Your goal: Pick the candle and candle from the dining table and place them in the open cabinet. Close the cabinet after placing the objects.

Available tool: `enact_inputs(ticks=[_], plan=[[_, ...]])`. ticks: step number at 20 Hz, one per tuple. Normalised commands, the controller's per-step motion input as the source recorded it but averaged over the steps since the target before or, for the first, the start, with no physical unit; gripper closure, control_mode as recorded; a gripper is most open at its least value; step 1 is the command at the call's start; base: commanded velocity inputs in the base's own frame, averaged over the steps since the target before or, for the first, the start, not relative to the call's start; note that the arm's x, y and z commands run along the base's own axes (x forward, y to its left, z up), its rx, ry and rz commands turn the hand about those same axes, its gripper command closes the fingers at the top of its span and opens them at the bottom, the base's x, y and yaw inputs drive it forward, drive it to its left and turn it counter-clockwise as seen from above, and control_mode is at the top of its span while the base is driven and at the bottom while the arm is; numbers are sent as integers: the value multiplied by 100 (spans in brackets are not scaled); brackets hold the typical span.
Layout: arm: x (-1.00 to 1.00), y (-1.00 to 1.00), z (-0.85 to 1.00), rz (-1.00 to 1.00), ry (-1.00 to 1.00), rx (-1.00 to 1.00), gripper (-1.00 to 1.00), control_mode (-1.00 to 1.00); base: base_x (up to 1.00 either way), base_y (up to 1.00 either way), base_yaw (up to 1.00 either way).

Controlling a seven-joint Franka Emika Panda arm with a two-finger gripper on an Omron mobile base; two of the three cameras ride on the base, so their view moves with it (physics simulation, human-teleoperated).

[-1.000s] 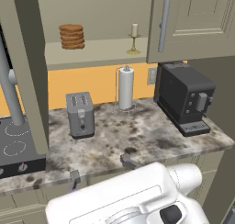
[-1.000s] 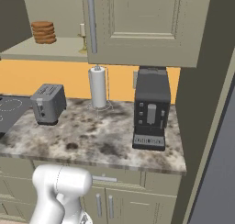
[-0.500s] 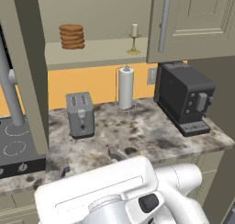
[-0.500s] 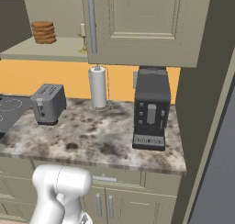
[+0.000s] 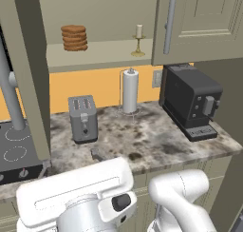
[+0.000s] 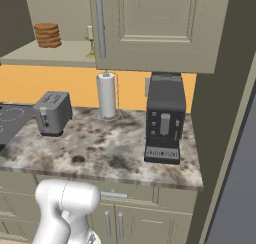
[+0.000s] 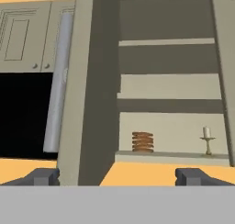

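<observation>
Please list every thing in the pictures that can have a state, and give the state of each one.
cabinet: left door open, right door closed.
candle: upright on the cabinet's bottom shelf, in a brass-gold holder, unlit.
gripper: open, holding nothing, facing the open cabinet.
stack of brown discs: upright on the same shelf, left of the candle.
paper-towel roll: upright on its stand.
toaster: slots empty.

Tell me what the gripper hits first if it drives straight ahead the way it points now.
Most likely the edge of the open cabinet door, which stands dead ahead of the open gripper. The bottom shelf with the stacked brown discs and the candle lies slightly right; depth is unclear.
</observation>
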Motion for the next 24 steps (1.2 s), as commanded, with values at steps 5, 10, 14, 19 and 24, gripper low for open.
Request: enact_inputs(ticks=[5,10,14,19,24], plan=[[37,28,-26,0,-5,0,-100,-100,0,0,0],[43,29,-14,0,-4,1,-100,-100,0,0,0],[38,45,-8,-2,-3,1,-100,-100,0,0,0],[21,53,-8,-3,-5,0,-100,-100,0,0,0],[24,47,-16,-5,-6,0,-100,-100,0,0,0]])
